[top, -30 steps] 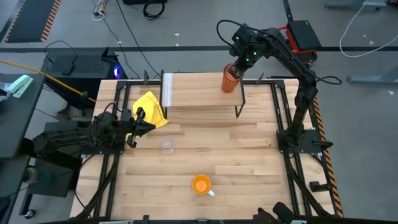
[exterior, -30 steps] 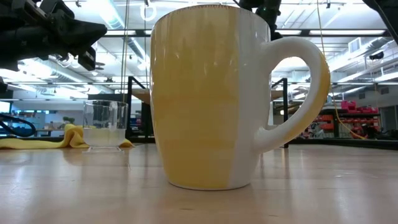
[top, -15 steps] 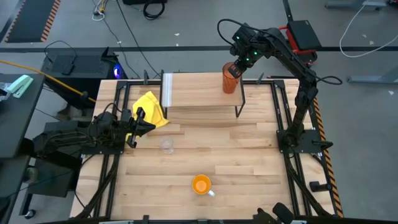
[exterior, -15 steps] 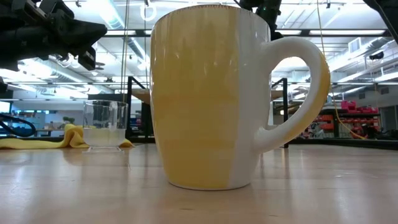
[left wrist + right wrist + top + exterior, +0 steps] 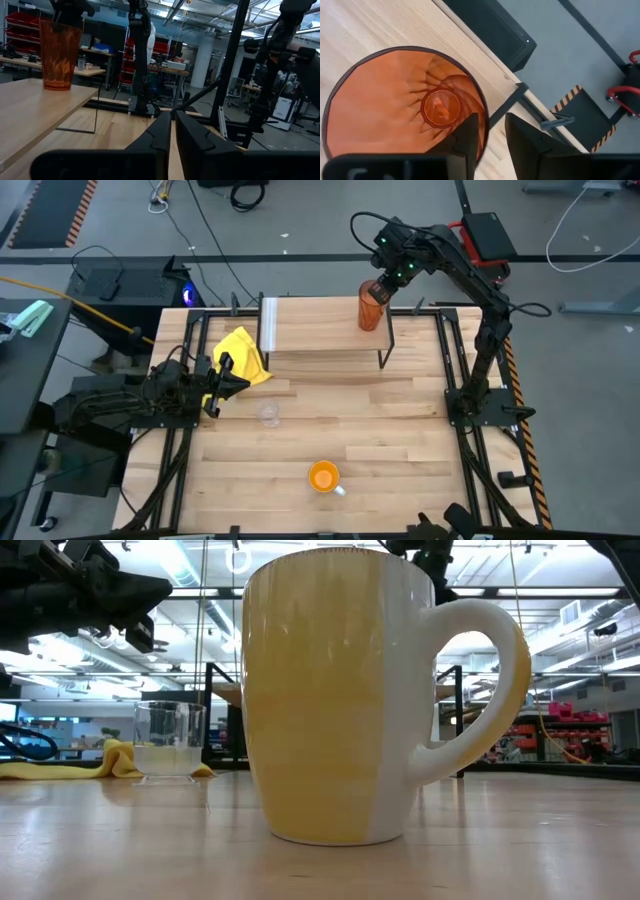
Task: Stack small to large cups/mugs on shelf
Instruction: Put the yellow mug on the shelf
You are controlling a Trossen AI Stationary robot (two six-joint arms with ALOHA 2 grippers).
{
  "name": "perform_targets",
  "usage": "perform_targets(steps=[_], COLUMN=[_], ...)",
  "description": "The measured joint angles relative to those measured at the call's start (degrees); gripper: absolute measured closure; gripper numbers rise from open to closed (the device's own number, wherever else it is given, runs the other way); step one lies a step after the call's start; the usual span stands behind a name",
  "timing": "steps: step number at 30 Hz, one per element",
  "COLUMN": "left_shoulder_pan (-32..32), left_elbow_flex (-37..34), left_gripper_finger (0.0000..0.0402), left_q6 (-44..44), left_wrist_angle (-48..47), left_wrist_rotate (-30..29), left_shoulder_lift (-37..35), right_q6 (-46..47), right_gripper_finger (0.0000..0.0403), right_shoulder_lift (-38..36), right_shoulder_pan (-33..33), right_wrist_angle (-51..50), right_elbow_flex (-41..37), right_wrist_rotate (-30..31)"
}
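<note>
The amber tumbler (image 5: 371, 308) stands upright on its base at the far right corner of the shelf (image 5: 320, 332). My right gripper (image 5: 384, 286) is above it, open, with one finger inside the tumbler (image 5: 400, 100) and one outside its rim. The clear glass cup (image 5: 268, 413) stands on the tabletop. The orange mug (image 5: 323, 477) stands near the near edge and fills the low view (image 5: 330, 690). My left gripper (image 5: 227, 374) is shut and waits at the table's left, beside the yellow cloth (image 5: 243, 353). My right gripper (image 5: 492, 132) comes from above, pointing down, astride the tumbler's rim (image 5: 484, 117) on its far right side. A gap shows between the rim and the outer finger (image 5: 530, 145). Whether the inner finger (image 5: 462, 137) touches the wall, I cannot tell.
The shelf's pale metal strip (image 5: 268, 326) runs along its left short edge, and bare shelf board lies between it and the tumbler. Black frame rails (image 5: 455, 370) border the table left and right. Open tabletop lies between the glass cup, the mug and the shelf legs (image 5: 381, 358).
</note>
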Motion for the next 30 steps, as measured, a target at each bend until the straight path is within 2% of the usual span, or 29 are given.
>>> perform_targets(steps=[12,19,25,30], left_shoulder_pan=[0.0,0.0,0.0,0.0], left_elbow_flex=[0.0,0.0,0.0,0.0], left_gripper_finger=[0.0376,0.0366,0.0371,0.0376], left_q6=[0.0,0.0,0.0,-0.9], left_wrist_angle=[0.0,0.0,0.0,0.0], left_wrist_rotate=[0.0,0.0,0.0,0.0], left_shoulder_lift=[0.0,0.0,0.0,0.0], right_q6=[0.2,6.8,14.0,23.4], right_gripper_finger=[0.0295,0.0296,0.0296,0.0296], right_shoulder_lift=[-9.0,-18.7,-28.9,-40.5], right_shoulder_pan=[0.1,1.4,9.0,19.6], right_wrist_angle=[0.0,0.0,0.1,0.1], right_elbow_flex=[0.0,0.0,-5.2,-19.7], right_wrist_rotate=[3.8,3.9,4.8,8.7])
